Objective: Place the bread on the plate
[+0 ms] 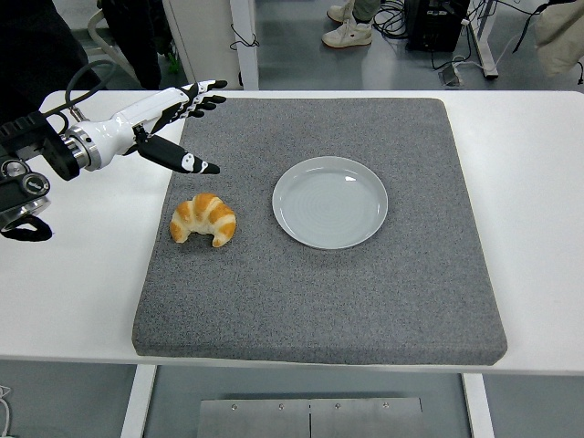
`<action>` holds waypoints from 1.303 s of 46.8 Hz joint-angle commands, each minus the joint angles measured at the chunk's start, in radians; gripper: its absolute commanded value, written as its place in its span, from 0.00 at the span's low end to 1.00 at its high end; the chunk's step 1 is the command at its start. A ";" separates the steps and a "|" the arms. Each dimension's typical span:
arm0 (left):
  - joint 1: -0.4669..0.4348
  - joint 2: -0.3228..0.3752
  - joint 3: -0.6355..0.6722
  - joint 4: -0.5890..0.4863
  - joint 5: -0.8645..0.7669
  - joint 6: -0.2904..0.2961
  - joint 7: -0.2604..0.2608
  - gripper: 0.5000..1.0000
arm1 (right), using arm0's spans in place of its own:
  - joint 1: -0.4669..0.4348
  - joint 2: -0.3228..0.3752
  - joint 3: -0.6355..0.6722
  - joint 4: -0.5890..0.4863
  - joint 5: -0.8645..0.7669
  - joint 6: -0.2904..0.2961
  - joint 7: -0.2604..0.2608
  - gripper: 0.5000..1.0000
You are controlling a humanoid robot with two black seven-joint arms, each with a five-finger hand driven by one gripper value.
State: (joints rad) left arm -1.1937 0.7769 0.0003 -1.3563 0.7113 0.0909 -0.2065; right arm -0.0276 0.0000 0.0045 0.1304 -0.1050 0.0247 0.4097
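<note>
The golden-brown crescent croissant (203,220) is located on the grey felt mat (319,301), left of the round pale-grey plate (329,202). The left hand (169,123) is held spread and empty above it. If closed off-centre, the croissant could be pushed aside or crushed.

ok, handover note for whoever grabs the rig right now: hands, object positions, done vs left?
Left hand: open, fingers spread, holding nothing, hovering over the mat's far-left edge, just beyond the croissant.
Right hand: not in view.
Croissant: lying on the grey mat, left side, untouched.
Plate: empty, mid-mat, to the right of the croissant and apart from it.
Done: nothing yet; no grasp made.
Left: lower the left hand onto the croissant, grasp, carry right, set it on the plate, release.
</note>
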 commanded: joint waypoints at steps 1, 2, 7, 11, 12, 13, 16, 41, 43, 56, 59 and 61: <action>-0.001 0.018 0.017 -0.018 0.034 -0.003 -0.001 0.92 | 0.000 0.000 0.000 0.001 -0.001 0.000 0.000 1.00; -0.001 0.025 0.020 -0.021 0.049 -0.003 -0.001 0.92 | 0.000 0.000 0.002 0.001 -0.001 0.000 0.000 1.00; 0.000 0.050 0.043 -0.050 0.141 -0.006 -0.004 0.92 | 0.000 0.000 0.000 0.001 -0.001 0.000 0.000 1.00; 0.008 0.065 0.047 -0.066 0.224 -0.006 -0.034 0.92 | 0.000 0.000 0.000 0.001 -0.001 0.000 0.000 1.00; 0.009 0.068 0.050 -0.066 0.246 -0.006 -0.047 0.92 | 0.000 0.000 0.000 0.001 -0.001 0.000 0.000 1.00; 0.009 0.071 0.053 -0.064 0.266 -0.006 -0.057 0.92 | 0.000 0.000 0.002 0.001 -0.001 0.000 0.000 1.00; 0.013 0.081 0.056 -0.066 0.318 -0.005 -0.086 0.92 | 0.000 0.000 0.000 0.001 -0.001 0.000 0.000 1.00; 0.144 0.027 0.056 0.040 0.390 0.115 -0.099 0.89 | 0.000 0.000 0.002 0.001 -0.001 0.000 0.000 1.00; 0.151 0.006 0.056 0.066 0.390 0.122 -0.099 0.89 | 0.001 0.000 0.002 0.001 0.001 0.000 0.000 1.00; 0.164 -0.068 0.055 0.120 0.387 0.159 -0.117 0.88 | 0.000 0.000 0.003 0.001 -0.001 0.000 0.000 1.00; 0.174 -0.077 0.053 0.128 0.387 0.159 -0.117 0.88 | 0.000 0.000 0.003 0.001 -0.001 0.000 0.000 1.00; 0.177 -0.084 0.055 0.132 0.387 0.161 -0.117 0.88 | 0.000 0.000 0.003 0.001 -0.001 0.000 0.000 1.00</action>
State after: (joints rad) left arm -1.0218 0.7020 0.0549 -1.2306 1.0983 0.2500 -0.3238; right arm -0.0278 0.0000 0.0086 0.1319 -0.1052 0.0245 0.4095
